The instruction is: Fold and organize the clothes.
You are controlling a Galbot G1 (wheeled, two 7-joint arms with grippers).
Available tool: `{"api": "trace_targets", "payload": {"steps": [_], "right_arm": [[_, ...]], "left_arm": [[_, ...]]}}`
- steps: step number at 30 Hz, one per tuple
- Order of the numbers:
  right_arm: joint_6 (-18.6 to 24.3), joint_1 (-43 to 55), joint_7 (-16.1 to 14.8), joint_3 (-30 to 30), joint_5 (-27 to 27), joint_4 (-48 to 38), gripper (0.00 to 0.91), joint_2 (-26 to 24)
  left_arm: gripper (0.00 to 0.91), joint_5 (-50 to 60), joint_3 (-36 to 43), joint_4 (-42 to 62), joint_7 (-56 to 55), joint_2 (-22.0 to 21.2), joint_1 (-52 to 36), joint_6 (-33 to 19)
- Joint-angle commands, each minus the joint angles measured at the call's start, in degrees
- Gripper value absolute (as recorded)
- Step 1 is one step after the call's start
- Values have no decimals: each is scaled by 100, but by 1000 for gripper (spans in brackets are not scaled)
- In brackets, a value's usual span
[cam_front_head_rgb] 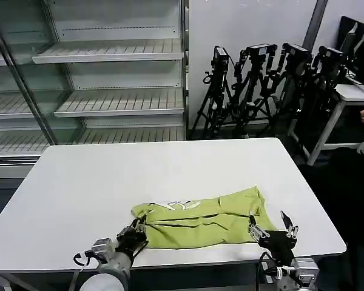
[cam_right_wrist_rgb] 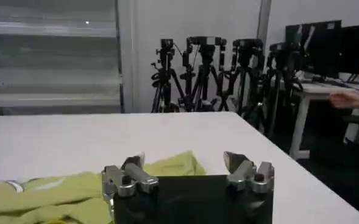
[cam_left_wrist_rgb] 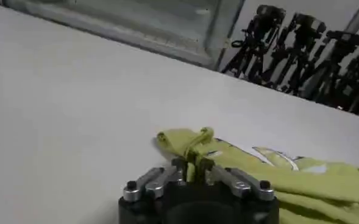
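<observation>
The left gripper was pinched tight on the near left corner of the lime shirt. The right gripper stood spread wide, jaws empty, by the shirt's right end, probably just clear of the cloth. The shirt lay bunched along the white table's near edge. Behind stood bare shelves and a cluster of tripods.

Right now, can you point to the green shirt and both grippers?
green shirt (cam_front_head_rgb: 200,221), head view, middle of the crumpled fabric.
left gripper (cam_left_wrist_rgb: 197,169), left wrist view, fingertips pinching the shirt's edge.
right gripper (cam_right_wrist_rgb: 188,165), right wrist view, gap between its open fingers.
</observation>
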Motion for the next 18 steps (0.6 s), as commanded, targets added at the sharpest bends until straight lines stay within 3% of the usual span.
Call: {"api": "trace_targets", "payload": {"steps": [1,13,18], "right_arm": [[-6,-17,-6,9,21,51,907,19],[-23,81,-1,-17,80,6,907,20],[-31,87,3,-8,92,11,907,7]], "left_arm": [[10,-2017,-1197,-284,30,76,37,1],[10,-3381,-3177,-153,31,1105,139,111],[10,-3780,-3636,133,13,1397,44,142]]}}
